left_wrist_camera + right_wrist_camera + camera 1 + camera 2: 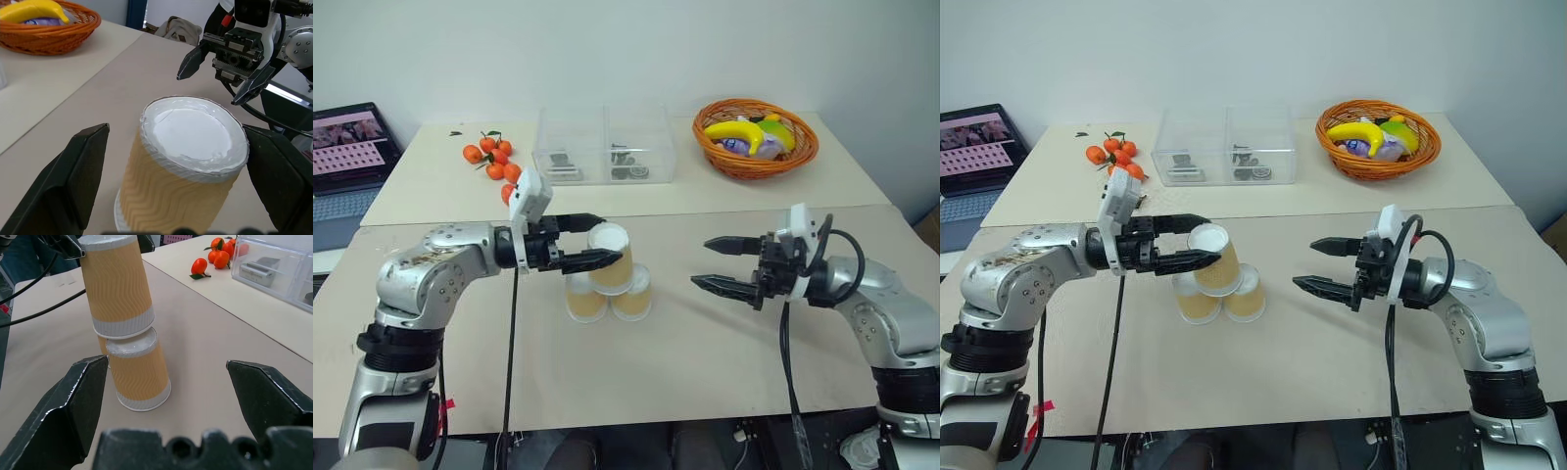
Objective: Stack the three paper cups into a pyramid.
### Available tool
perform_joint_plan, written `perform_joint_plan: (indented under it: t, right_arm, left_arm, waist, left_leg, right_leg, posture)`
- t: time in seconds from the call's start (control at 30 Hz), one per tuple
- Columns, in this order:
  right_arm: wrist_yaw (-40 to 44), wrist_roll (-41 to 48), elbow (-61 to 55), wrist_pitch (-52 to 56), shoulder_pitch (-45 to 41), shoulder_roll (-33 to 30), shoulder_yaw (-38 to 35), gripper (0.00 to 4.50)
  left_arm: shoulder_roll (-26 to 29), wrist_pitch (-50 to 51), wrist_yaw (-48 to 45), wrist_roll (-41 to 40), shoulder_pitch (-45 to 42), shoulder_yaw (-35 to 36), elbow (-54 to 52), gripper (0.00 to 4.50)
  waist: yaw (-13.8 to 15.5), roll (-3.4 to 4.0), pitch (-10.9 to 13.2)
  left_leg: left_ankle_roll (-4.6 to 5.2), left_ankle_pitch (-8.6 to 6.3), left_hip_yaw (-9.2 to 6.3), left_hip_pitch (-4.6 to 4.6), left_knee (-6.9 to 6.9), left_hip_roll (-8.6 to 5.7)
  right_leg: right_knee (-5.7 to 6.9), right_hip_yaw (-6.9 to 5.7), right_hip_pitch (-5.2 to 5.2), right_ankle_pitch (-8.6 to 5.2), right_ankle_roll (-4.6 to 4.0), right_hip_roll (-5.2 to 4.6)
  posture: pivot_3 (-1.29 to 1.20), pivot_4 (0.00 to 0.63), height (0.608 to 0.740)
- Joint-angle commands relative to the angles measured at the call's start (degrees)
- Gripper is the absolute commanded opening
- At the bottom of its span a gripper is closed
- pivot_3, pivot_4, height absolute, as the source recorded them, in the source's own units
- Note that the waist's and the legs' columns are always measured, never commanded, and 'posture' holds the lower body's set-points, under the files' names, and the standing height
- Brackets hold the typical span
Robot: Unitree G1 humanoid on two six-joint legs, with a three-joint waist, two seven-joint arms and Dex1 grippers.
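The three cups (609,279) stand mid-table as a pyramid, two below and one above, upside down. The left gripper (590,242) straddles the top cup with fingers spread, released. The right gripper (717,262) hangs open, well apart. Behind: tangerines (489,157), a clear box (604,145) holding small items, a basket (756,138) of fruit
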Motion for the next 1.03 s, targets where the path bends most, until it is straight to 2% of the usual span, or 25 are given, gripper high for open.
perform_joint_plan:
  t: [0.03, 0.17, 0.3, 0.5, 0.8, 1.03]
  right_arm:
    - [0.68, 0.66, -0.46, -1.41, -1.33, -0.87, -1.85, 4.50]
    - [0.99, 0.49, 0.08, -1.47, -1.47, -0.80, -1.55, 4.50]
    - [1.40, 0.64, 0.60, -1.41, -1.82, -0.76, -1.56, 4.50]
    - [2.04, 0.03, 2.74, -1.78, -3.07, -0.10, -0.56, 4.50]
    - [-2.81, -3.06, 6.15, -3.65, -0.20, 1.81, -1.82, 4.50]
    - [-7.79, -4.27, 7.13, -4.68, 2.16, 3.32, -3.00, 4.50]
  left_arm:
    - [-0.89, 0.42, 3.48, -4.12, -0.78, 5.76, -3.91, 4.43]
    - [-3.38, 2.39, 16.12, -8.98, -2.18, 15.58, -5.02, 4.43]
    - [-3.64, 3.90, 23.21, -12.12, 0.13, 21.53, -5.48, 4.43]
    - [-5.78, 1.85, 32.25, -13.64, 12.64, 31.13, -8.92, 4.43]
    - [-11.17, -2.95, 39.65, -9.23, 25.77, 31.56, -13.23, 4.43]
    - [-13.10, -7.30, 43.35, -3.71, 28.12, 30.17, -10.84, 4.43]
  waist:
    - [-0.03, 0.00, 0.00]
    - [-0.03, 0.00, 0.00]
    - [-0.07, 0.00, 0.00]
    - [-0.31, 0.01, -0.01]
    - [0.61, -0.03, -0.02]
    - [0.52, -0.04, -0.03]
  left_leg:
    - [0.00, 0.00, 0.00, 0.01, 0.00, 0.00]
    - [-0.01, 0.00, 0.00, 0.01, 0.00, 0.01]
    - [-0.14, 0.08, 0.00, 0.04, 0.01, 0.00]
    - [-0.26, 0.14, 0.04, 0.06, -0.01, 0.00]
    - [-0.23, 0.12, 0.05, 0.05, 0.02, -0.01]
    - [-0.13, 0.06, 0.08, 0.08, 0.01, -0.01]
  right_leg:
    - [0.00, 0.00, 0.00, 0.00, 0.00, 0.00]
    - [0.00, 0.01, 0.00, 0.00, 0.00, 0.00]
    - [0.01, 0.03, 0.00, 0.00, 0.00, 0.00]
    - [0.01, 0.10, -0.02, 0.00, 0.00, 0.01]
    - [0.00, 0.11, 0.01, 0.01, 0.00, 0.00]
    - [0.02, 0.14, 0.02, 0.02, -0.02, 0.00]
  posture:
    - [0.00, 0.150, 0.738]
    - [0.00, 0.150, 0.738]
    - [0.00, 0.150, 0.738]
    - [0.00, 0.150, 0.738]
    - [0.00, 0.150, 0.738]
    - [0.00, 0.150, 0.738]
